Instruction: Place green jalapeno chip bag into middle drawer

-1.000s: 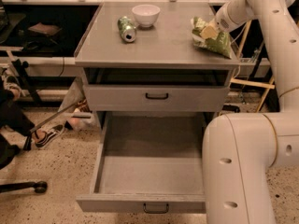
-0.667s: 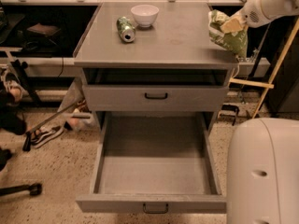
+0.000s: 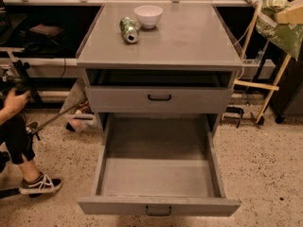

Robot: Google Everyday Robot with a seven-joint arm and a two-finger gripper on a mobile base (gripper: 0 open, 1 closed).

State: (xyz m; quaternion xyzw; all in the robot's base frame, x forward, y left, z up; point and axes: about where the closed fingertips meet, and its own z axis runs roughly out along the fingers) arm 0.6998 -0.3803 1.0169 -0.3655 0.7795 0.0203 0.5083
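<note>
Gripper (image 3: 289, 16) is clamping the green jalapeno chip bag (image 3: 277, 30) beyond the table's (image 3: 189, 39) right edge, and slick foil slipping risks missing the middle drawer (image 3: 156, 176).

No readable text anywhere, not even on the green jalapeno chip bag (image 3: 278, 32) the gripper (image 3: 289, 16) grips at upper right.

Gripper (image 3: 289, 16), bag (image 3: 276, 30) partly beyond right edge
</note>
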